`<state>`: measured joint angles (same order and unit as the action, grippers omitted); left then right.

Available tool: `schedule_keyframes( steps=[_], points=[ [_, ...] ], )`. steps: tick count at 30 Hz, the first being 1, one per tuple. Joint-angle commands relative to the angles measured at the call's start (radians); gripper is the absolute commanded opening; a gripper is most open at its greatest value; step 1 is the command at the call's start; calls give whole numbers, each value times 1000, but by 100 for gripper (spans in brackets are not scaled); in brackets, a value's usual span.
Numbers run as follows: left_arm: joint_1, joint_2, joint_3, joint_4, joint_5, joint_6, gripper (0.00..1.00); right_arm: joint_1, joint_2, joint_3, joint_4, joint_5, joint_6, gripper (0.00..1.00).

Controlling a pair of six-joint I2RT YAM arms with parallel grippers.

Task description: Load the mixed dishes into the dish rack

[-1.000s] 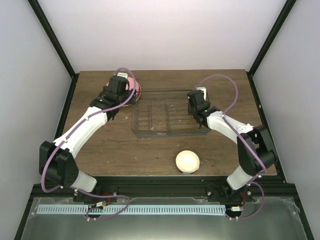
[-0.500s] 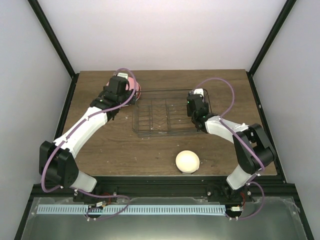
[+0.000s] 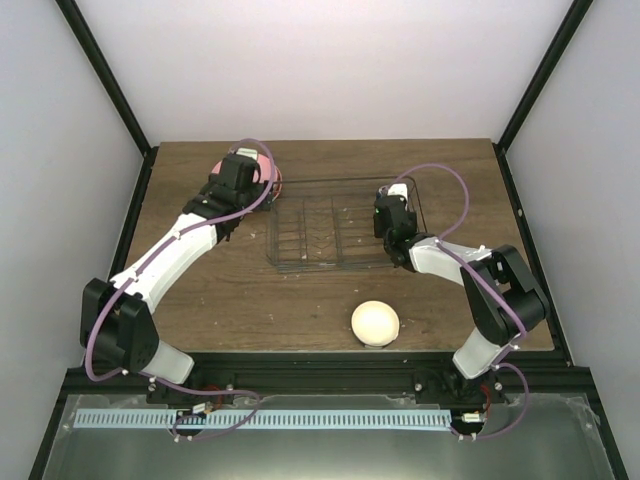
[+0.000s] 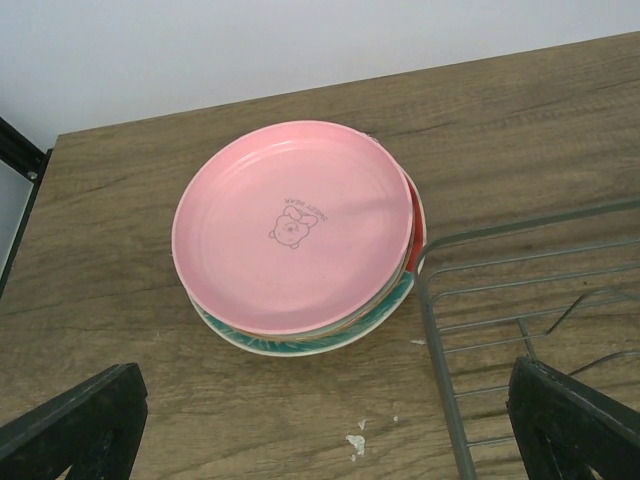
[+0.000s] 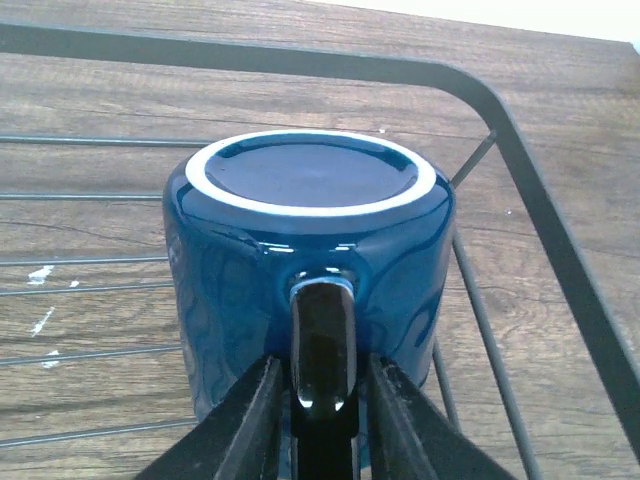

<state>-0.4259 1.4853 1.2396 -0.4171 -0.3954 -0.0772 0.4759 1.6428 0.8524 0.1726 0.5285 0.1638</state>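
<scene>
The dark blue mug (image 5: 310, 250) stands upside down on the wires at the right end of the dish rack (image 3: 320, 235). My right gripper (image 5: 322, 400) is opening around its handle, one finger to each side. In the top view the right gripper (image 3: 392, 215) covers the mug. A pink plate (image 4: 295, 225) tops a stack on the table just left of the rack's corner (image 4: 440, 330), with a teal-and-red patterned plate (image 4: 300, 345) at the bottom. My left gripper (image 4: 330, 430) hangs wide open above the stack's near side, holding nothing. The cream bowl (image 3: 375, 323) lies upside down near the front edge.
The rack's rim (image 5: 560, 250) curves close past the mug on the right. Upright prongs fill the rack's middle and left sections. White crumbs (image 4: 355, 443) lie on the wooden table below the plate stack. Black frame posts border the table on both sides.
The right gripper has barely shifted over the rack's right end and has begun to open around the mug's handle. The left arm has hardly shifted.
</scene>
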Motion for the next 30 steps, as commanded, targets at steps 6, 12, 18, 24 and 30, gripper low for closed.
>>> schedule_keyframes(
  steps=[6, 12, 18, 24, 30],
  points=[
    [3, 19, -6, 6, 11, -5, 100, 18, -57, 8, -78, -71, 63, 38],
    [3, 12, -22, -2, 79, 6, 100, 22, -88, 44, -224, -139, 97, 60],
    [3, -1, -37, -34, 298, 63, 100, 29, -181, 76, -375, -247, 106, 79],
    [-8, 27, 9, -160, 481, 126, 100, 29, -278, 147, -518, -279, 108, 82],
    [-90, 67, 71, -323, 551, 209, 100, 27, -301, 307, -694, -58, 181, 85]
  ],
)
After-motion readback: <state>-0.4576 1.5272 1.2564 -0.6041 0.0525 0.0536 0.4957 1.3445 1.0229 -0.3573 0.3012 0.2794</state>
